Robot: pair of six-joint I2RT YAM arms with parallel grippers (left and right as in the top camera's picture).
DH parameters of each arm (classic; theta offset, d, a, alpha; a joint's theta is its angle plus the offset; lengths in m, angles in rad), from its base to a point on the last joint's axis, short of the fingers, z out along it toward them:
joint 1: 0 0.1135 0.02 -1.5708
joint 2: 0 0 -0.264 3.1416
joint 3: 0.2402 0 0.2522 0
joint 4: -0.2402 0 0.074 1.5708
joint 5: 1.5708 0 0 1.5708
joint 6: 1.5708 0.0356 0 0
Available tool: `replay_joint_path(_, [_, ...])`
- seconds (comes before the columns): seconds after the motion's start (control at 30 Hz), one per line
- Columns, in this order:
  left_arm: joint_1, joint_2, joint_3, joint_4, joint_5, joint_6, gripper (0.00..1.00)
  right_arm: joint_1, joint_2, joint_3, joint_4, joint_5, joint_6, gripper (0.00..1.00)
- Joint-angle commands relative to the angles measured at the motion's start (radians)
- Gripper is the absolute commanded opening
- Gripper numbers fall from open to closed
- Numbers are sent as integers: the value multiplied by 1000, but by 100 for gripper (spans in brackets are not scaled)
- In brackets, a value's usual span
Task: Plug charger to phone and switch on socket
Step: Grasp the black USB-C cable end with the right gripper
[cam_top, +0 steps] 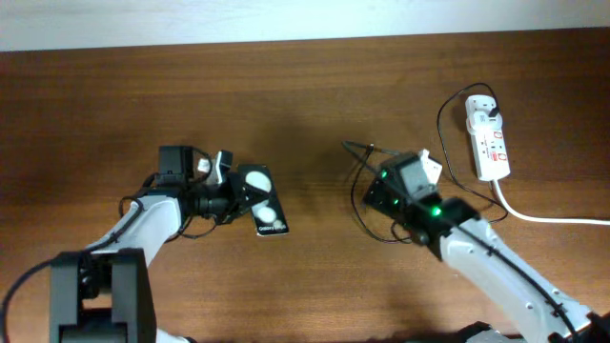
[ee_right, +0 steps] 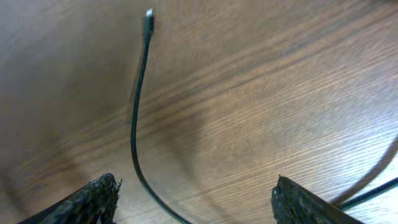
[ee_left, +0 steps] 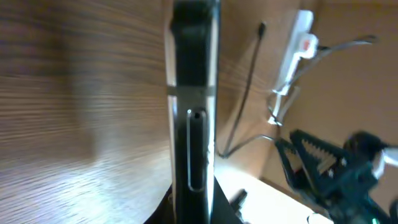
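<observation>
We saw the left gripper clamped on the phone left of the middle of the table, while the right gripper gaped wide above the charger, with the socket well off to its right.

Warm even light, soft shadows — left wrist view blurred, phone in focus
</observation>
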Motion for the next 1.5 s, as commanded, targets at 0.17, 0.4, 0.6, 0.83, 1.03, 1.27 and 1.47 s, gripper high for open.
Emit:
replay_joint_path(0.17, [3, 3, 9, 8, 202, 15, 0, -75, 439, 433, -131, -47, -188, 81])
replay_joint_path(0.4, [3, 3, 9, 6, 212, 15, 0, -75, 629, 472, -4, -65, -188, 75])
replay_joint_path(0.6, [3, 3, 9, 6, 212, 12, 0, -75, 694, 472, 112, -61, -241, 54])
replay_joint_path(0.83, [3, 3, 9, 6, 211, 12, 0, -68, 717, 472, 55, -61, -275, 21])
replay_joint_path(1.03, [3, 3, 9, 7, 208, 12, 0, -68, 702, 472, -49, -69, -414, 4])
replay_joint_path(1.27, [5, 2, 9, 13, 208, 11, 0, -69, 430, 504, -242, -124, -425, 4])
replay_joint_path(1.47, [4, 2, 9, 261, 419, -54, 0, -47, 121, 504, -553, -329, -480, 4])
